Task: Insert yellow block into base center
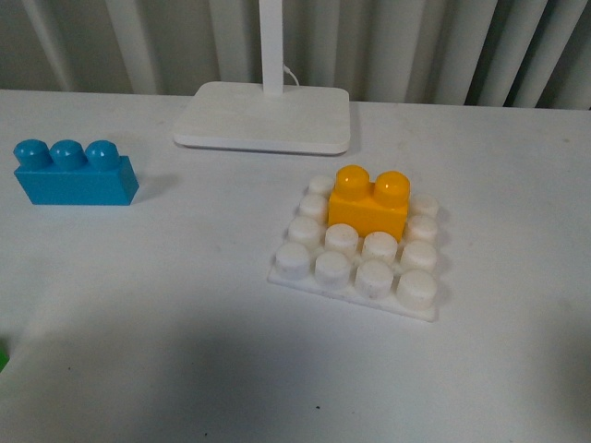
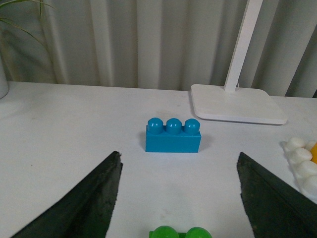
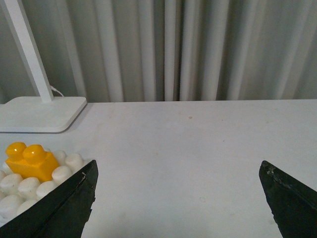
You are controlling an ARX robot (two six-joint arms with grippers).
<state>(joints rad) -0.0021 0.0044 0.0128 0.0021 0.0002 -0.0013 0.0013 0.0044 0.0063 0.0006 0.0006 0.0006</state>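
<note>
The yellow block [image 1: 369, 203] stands upright on the white studded base [image 1: 360, 263], on the middle studs toward the plate's far side. It also shows in the right wrist view [image 3: 30, 159] on the base [image 3: 29, 186]. Neither arm shows in the front view. My left gripper [image 2: 179, 196] is open and empty over the bare table, facing the blue brick. My right gripper [image 3: 178, 198] is open and empty over the bare table, to the right of the base.
A blue three-stud brick [image 1: 74, 173] stands at the left, also in the left wrist view [image 2: 173, 135]. A white lamp foot [image 1: 266, 115] with its pole is at the back. A green brick [image 2: 181, 232] lies close under the left gripper.
</note>
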